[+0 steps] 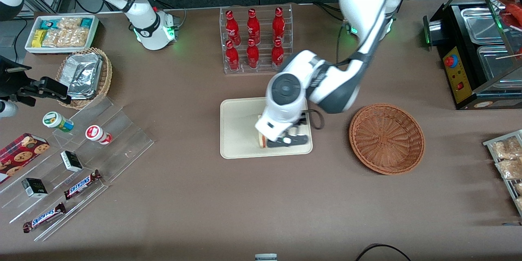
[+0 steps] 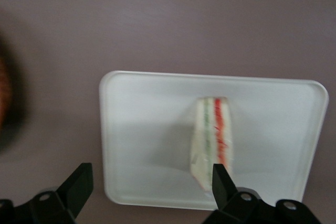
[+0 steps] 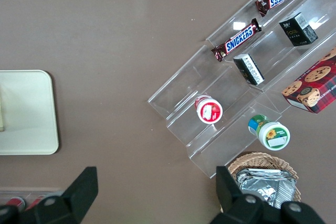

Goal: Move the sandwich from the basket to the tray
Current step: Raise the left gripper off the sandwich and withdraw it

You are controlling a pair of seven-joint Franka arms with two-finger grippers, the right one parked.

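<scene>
The placing step looks all but done. At the centre of the front frame the tray [image 1: 240, 130] carries the sandwich [image 2: 212, 142], a pale wedge with red and green stripes on its cut edge. Directly above it the gripper [image 1: 290, 140] hangs with its fingers [image 2: 77, 186] spread wide, gripping nothing. Next it should move away. At centre right, the basket [image 1: 386, 138] has nothing in it.

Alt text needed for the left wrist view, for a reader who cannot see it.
A triangular sandwich with red and green filling lies on the cream tray, which sits on a brown table. The left arm's hand hangs above the tray, open, with both fingers well above the sandwich.
</scene>
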